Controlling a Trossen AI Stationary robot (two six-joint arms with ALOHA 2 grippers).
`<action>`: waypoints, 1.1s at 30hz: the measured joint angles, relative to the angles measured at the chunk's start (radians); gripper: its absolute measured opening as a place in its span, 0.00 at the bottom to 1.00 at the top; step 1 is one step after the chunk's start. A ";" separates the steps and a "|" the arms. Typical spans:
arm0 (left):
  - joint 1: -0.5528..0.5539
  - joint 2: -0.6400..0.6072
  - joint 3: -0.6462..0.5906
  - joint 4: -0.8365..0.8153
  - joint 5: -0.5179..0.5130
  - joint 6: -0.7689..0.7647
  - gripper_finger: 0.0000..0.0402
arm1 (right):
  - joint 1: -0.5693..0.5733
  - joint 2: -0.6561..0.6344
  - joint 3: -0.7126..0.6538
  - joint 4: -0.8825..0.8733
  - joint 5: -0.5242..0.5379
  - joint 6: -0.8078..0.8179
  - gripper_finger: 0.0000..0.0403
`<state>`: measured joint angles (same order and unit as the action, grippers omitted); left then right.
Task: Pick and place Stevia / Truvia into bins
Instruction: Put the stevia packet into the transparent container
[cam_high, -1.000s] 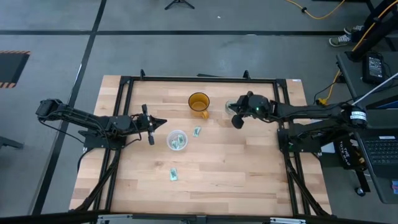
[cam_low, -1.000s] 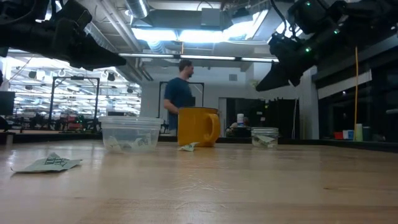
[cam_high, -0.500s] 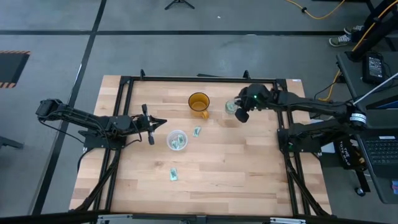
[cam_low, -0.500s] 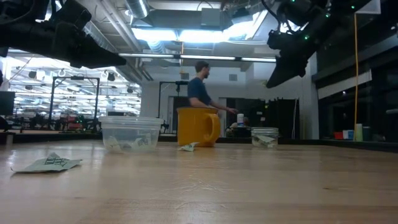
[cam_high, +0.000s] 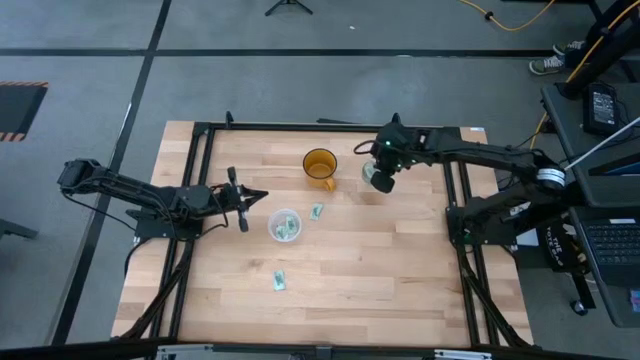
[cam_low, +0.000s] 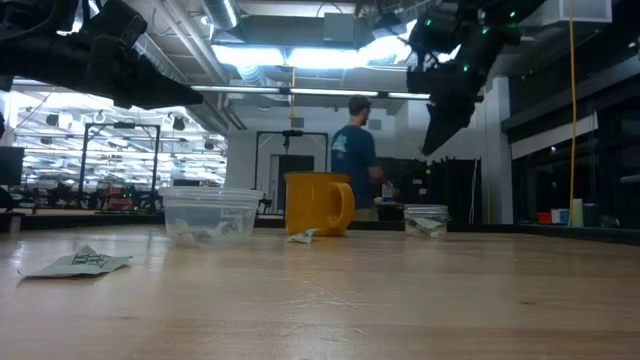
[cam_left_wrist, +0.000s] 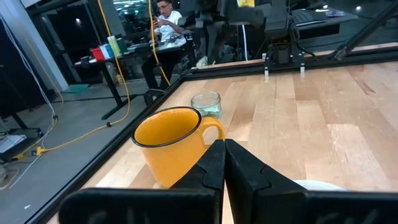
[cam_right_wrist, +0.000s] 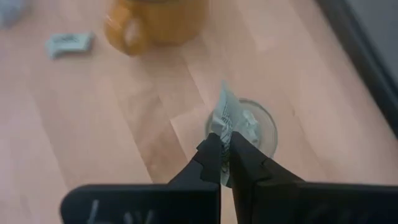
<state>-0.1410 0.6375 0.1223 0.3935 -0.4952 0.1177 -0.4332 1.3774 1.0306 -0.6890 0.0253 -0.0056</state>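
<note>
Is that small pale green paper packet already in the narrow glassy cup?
Not yet: the right gripper holds the packet pinched above the cup.

On the tabletop (cam_high: 400, 260), the handled cup (cam_high: 320, 166) stands toward the far edge, with the narrower cup (cam_high: 372, 176) just to its right. The right tool (cam_high: 381, 183) hangs over that narrower cup, pinching a packet (cam_right_wrist: 222, 118) above its mouth. Nearer the middle, the wider cup (cam_high: 285, 225) holds packets, and a loose packet (cam_high: 317, 211) lies between it and the handled cup. Another packet (cam_high: 280, 281) lies nearer the front edge. The left tool (cam_high: 241, 201), fingers together, waits just left of the wider cup.
</note>
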 joint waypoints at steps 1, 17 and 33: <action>0.000 0.000 0.000 0.000 -0.002 0.000 0.01 | -0.008 0.013 -0.001 0.001 0.000 -0.001 0.02; 0.000 0.000 0.000 0.000 -0.010 0.000 0.01 | -0.037 0.195 -0.042 0.080 -0.001 -0.031 0.02; 0.000 0.000 0.000 0.000 -0.010 0.000 0.01 | -0.081 0.292 -0.042 0.091 0.007 -0.042 0.06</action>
<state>-0.1411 0.6375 0.1223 0.3931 -0.5052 0.1178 -0.5142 1.6699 0.9886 -0.5982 0.0322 -0.0475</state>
